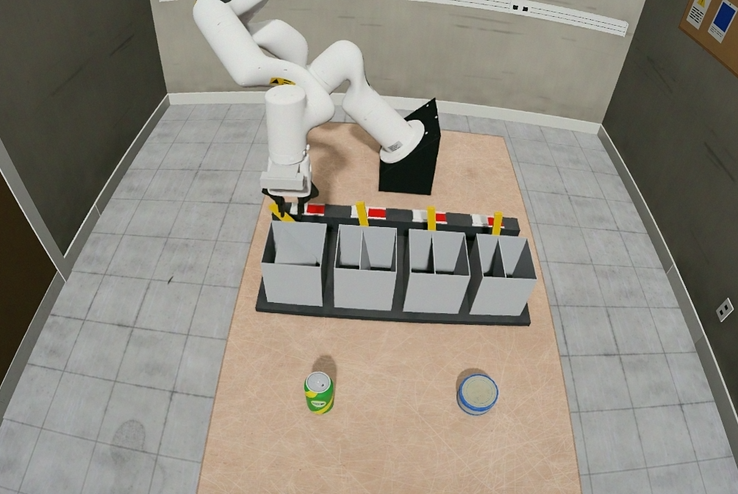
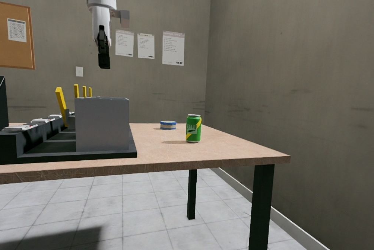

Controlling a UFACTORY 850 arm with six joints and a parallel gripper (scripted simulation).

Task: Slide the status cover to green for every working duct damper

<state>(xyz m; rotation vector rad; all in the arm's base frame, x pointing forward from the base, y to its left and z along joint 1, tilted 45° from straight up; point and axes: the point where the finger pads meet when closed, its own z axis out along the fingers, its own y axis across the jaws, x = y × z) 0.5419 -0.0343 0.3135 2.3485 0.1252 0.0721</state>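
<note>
Four grey duct dampers stand in a row on a black base (image 1: 381, 314): the leftmost damper (image 1: 294, 279) (image 2: 101, 123), the second (image 1: 365, 288), the third (image 1: 436, 292) and the rightmost (image 1: 500, 297). Behind each is a yellow lever. The leftmost lever (image 1: 278, 213) (image 2: 61, 103) is tilted and its blade lies turned; the other three levers (image 1: 362, 213) (image 1: 431, 218) (image 1: 497, 223) stand upright. The slider rail behind shows red patches (image 1: 315, 209) (image 1: 377, 213) (image 1: 439, 217) beside white covers. My gripper (image 1: 291, 204) (image 2: 104, 65) hangs well above the leftmost lever, partly open and empty.
A green soda can (image 1: 318, 392) (image 2: 193, 128) and a blue round tin (image 1: 477, 394) (image 2: 168, 125) stand on the table in front of the dampers. The black robot pedestal (image 1: 411, 165) stands behind the rail. The table's edge runs close to the leftmost damper.
</note>
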